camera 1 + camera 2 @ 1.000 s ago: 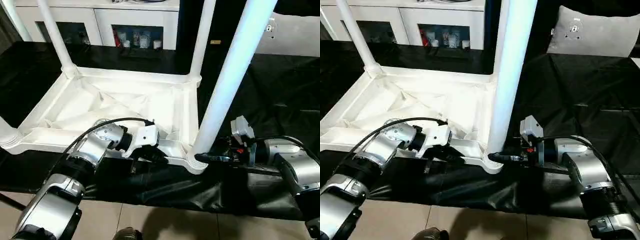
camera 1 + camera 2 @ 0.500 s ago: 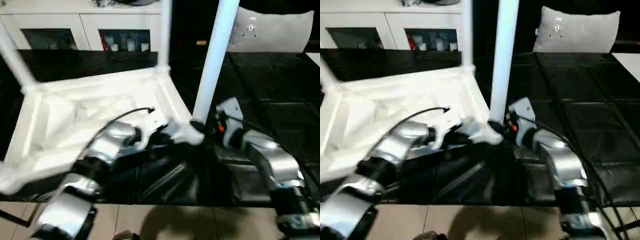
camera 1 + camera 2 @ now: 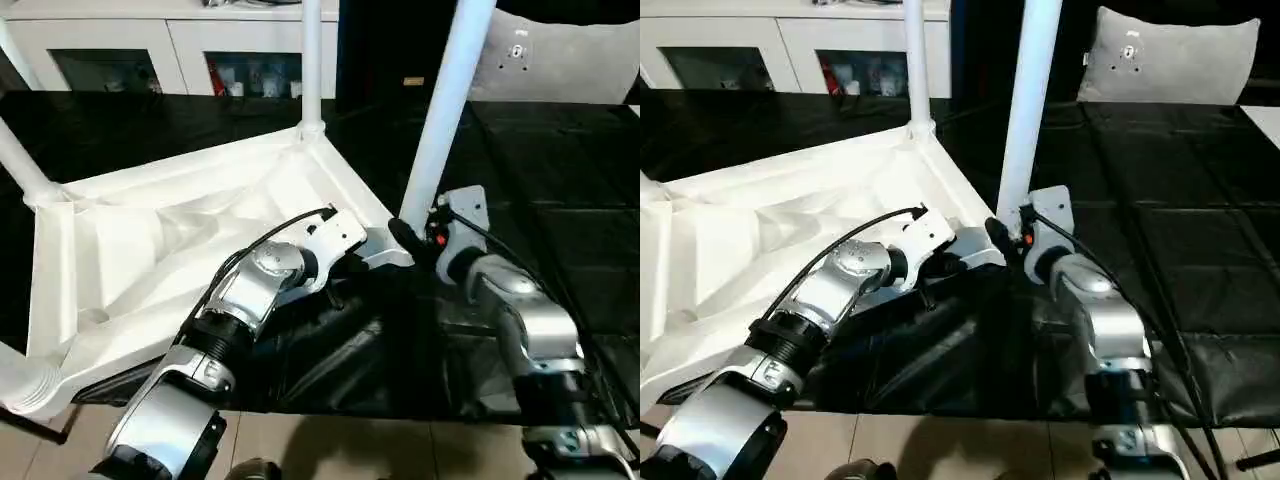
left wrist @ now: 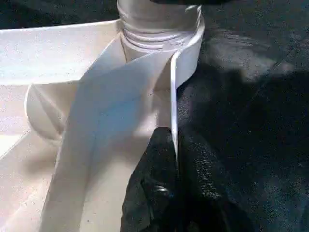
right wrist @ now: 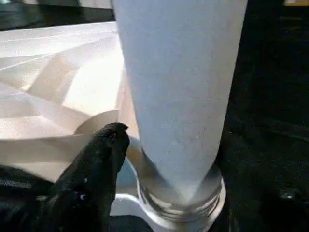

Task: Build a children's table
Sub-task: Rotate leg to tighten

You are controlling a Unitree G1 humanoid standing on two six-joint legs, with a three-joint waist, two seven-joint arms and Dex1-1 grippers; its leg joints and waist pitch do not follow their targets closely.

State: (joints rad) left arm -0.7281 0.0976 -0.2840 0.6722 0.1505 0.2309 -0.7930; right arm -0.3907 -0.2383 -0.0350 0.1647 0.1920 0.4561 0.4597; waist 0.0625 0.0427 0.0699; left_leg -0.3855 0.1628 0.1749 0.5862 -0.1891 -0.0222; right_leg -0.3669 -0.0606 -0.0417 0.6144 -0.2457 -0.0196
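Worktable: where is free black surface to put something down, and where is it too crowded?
Free: the black worktable right of the right end effector, toward the grey cushion. Also behind the children's table, before the white cabinet. Crowded: the near corner socket, where the left end effector pinches the rim.

Left hand (image 4: 175, 159) pinches the children's table (image 4: 120, 96) rim.

We see the children's table (image 3: 150, 240) lying upside down on the worktop (image 3: 560, 220), legs pointing up, its near corner between our two arms. Our left tool (image 4: 175, 164) pinches the rim beside that corner's leg (image 3: 440, 110), and our right tool (image 3: 405, 238) sits at the leg's base. Behind the worktop stands a cabinet (image 3: 180, 50).
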